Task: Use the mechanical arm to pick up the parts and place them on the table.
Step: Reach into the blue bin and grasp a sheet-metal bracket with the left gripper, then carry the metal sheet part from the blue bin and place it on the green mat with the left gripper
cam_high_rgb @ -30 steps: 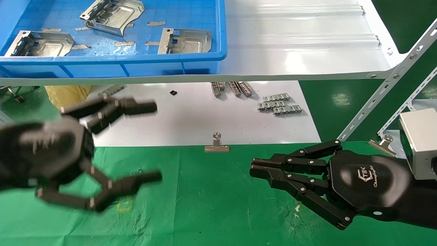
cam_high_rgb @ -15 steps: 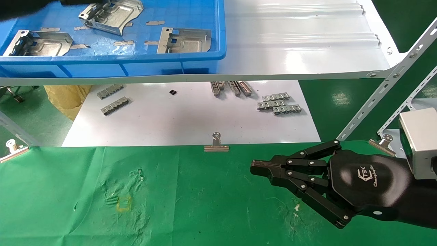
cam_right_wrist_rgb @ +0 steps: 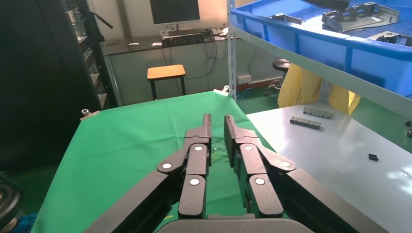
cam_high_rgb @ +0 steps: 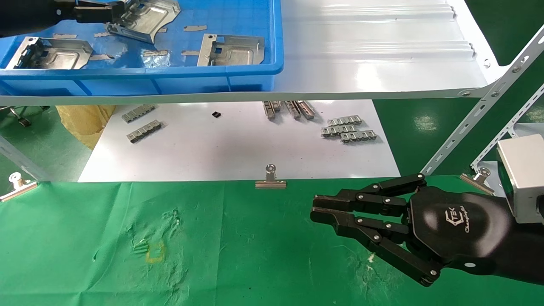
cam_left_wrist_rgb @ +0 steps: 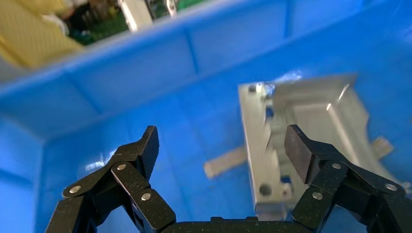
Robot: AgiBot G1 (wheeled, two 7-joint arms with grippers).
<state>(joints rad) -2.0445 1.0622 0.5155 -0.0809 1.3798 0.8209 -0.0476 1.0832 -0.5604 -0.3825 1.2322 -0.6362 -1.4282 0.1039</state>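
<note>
Left gripper (cam_left_wrist_rgb: 221, 160) now over blue bin (cam_high_rgb: 255, 68), fingers wide | 3 parts (cam_high_rgb: 231, 50) | right gripper (cam_high_rgb: 323, 212) parked, extended

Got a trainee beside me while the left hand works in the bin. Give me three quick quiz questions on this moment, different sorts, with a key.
1. True or false: the left hand is open, one part lying between its fingers.
2. How many parts lie in the blue bin? A) two B) three C) five
3. Fill in: the right hand is above the ____ table.

Key:
1. True. The wrist view shows spread fingers either side of the plate, not closed on it.
2. B. The other two are and in the head view.
3. Green. It holds nothing.
</note>
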